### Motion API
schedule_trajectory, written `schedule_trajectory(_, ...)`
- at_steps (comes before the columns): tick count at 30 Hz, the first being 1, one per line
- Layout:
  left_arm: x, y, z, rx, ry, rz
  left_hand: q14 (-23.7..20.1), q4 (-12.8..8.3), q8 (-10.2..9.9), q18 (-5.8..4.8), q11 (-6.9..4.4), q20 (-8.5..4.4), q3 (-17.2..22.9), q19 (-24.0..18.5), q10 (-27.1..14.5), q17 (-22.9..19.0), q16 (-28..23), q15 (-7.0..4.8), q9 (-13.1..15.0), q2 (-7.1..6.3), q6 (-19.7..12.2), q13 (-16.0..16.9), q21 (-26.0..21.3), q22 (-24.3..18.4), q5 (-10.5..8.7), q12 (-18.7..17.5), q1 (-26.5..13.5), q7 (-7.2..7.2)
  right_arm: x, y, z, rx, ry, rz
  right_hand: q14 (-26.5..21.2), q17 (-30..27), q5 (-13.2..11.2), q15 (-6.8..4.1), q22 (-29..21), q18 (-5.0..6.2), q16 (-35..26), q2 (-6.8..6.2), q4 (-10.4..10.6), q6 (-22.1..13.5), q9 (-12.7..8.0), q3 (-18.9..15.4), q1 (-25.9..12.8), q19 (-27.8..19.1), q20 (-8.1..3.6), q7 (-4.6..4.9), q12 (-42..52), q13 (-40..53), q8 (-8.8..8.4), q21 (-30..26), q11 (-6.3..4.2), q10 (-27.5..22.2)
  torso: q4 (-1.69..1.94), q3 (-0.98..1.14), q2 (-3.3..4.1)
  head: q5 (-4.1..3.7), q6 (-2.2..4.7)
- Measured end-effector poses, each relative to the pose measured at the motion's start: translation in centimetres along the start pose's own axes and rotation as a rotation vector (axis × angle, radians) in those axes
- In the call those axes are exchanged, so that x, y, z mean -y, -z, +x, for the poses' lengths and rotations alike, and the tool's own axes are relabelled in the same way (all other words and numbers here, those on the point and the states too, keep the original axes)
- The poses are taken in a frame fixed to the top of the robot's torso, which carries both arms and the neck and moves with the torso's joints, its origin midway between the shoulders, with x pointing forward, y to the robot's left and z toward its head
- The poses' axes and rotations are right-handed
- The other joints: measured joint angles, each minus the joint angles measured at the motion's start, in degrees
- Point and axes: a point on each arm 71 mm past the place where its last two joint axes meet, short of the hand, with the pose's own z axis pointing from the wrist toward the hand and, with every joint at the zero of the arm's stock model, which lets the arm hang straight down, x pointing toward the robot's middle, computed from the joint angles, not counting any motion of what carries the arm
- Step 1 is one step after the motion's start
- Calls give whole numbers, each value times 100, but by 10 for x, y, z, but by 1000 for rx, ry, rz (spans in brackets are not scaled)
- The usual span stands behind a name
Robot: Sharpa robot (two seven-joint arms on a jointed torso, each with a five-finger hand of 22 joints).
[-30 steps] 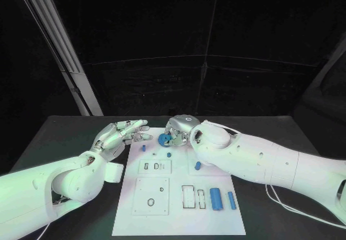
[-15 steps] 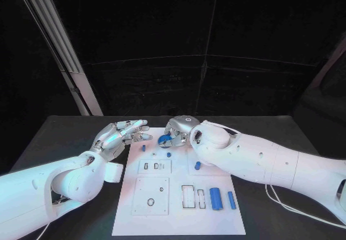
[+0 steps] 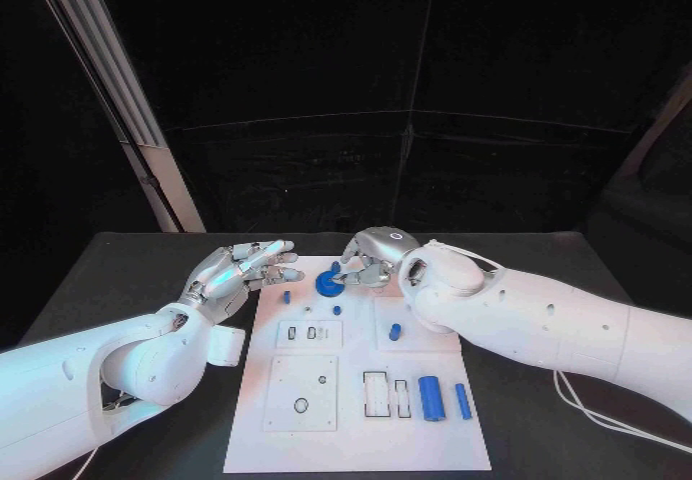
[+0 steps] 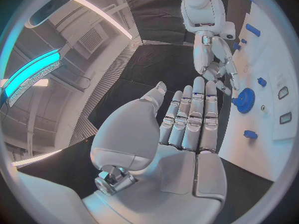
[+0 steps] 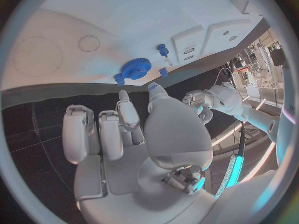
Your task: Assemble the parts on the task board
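Blue gear lying near the task board far edge, right robot hand released beside it (fingers apart), left robot hand released at the left edge.

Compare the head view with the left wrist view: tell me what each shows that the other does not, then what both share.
Head view alone: the near end of the task board, with a blue cylinder and a thinner blue bar lying beside rectangular slots.

Left wrist view alone: the left hand from behind its palm, fingers straight and side by side, holding nothing.

Both: the blue gear on the board's far end, and the right hand at it.
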Motion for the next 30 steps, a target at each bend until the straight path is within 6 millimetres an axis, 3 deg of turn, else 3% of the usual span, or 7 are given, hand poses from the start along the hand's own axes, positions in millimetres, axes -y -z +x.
schedule_trajectory(4,1,1,-2,3,-1,0,0,0,0,-1,0,0,0,0,0,0,0,0,0,0,0,0,0,0,0,0,0,0,28,22,-13,28,-72,2,0,0,-379,0,0,-1,-76,11,-373,0,0,131,696,-84,-21,0,-89,-57,0,-39,-5,-36,-20,4,-10,11,23)
schedule_trajectory(8,1,2,-3,6,-2,1,0,0,0,-1,0,0,0,0,0,0,0,0,0,0,0,0,0,0,0,0,0,0,58,44,-23,33,-157,18,0,0,-602,0,0,-1,-112,-100,-670,-21,-6,167,1109,-156,-8,21,-179,-128,0,-81,-11,-95,-73,23,-26,19,41)
schedule_trajectory(17,1,1,-3,7,-2,1,0,0,0,-1,0,0,0,0,0,-1,0,0,0,0,0,0,0,0,0,0,0,0,117,83,-41,55,-281,106,0,-1,-567,0,0,-1,-144,-155,-872,-42,-6,165,1385,-207,-1,42,-318,-237,0,-110,-10,-177,-164,76,-53,-42,66)
schedule_trajectory(24,1,1,-4,8,-3,1,0,0,0,-1,0,0,0,0,0,4,0,0,0,0,0,0,0,-4,0,0,0,0,145,98,-33,47,-317,186,0,-1,-556,0,-1,0,-165,-162,-911,-102,-18,126,1393,-207,-1,64,-345,-258,-20,-131,11,-198,-168,81,-52,-127,54)
schedule_trajectory(30,0,0,-5,10,-3,0,0,-16,0,-1,0,0,16,0,0,4,-6,0,0,0,0,0,0,-6,0,0,0,0,156,106,-17,13,-335,222,0,-2,-556,0,0,-1,-164,-162,-910,-143,-17,93,1392,-227,-21,63,-377,-295,-20,-132,11,-198,-153,77,-46,-169,23)
